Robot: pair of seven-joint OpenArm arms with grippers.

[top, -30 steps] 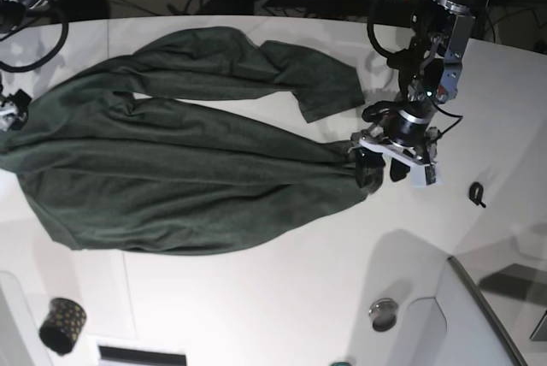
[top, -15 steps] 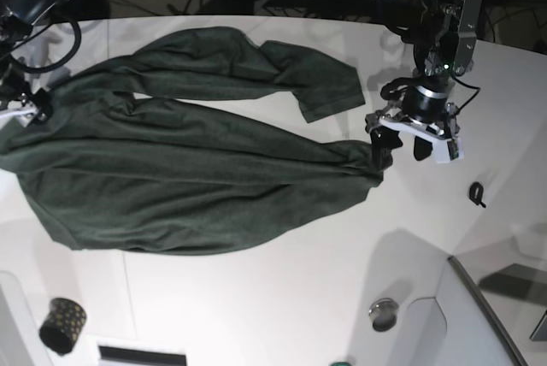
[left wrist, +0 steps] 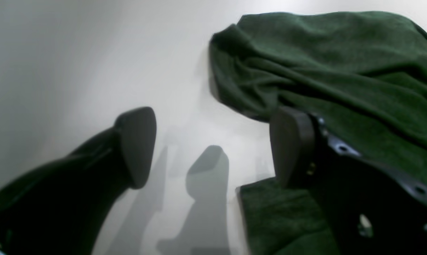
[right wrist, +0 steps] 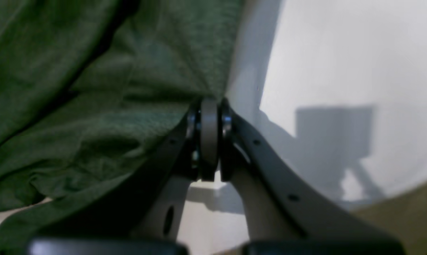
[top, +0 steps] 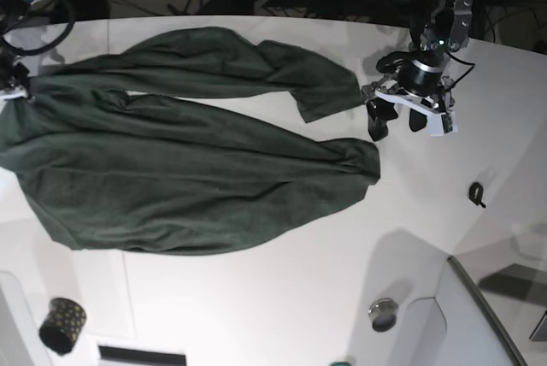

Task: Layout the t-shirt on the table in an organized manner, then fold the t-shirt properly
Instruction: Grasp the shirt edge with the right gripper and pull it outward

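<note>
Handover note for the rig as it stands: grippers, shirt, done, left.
Left gripper: open, empty, hovering beside the sleeve end, not touching fabric.
Right gripper: shut on the t-shirt, pinching its edge at the base view's far left.
T-shirt: lies stretched across the table, still bunched and wrinkled, one sleeve lying across the upper part.
Done: roughly spread out.
Left: flatten body and sleeves, then all the folds.
</note>
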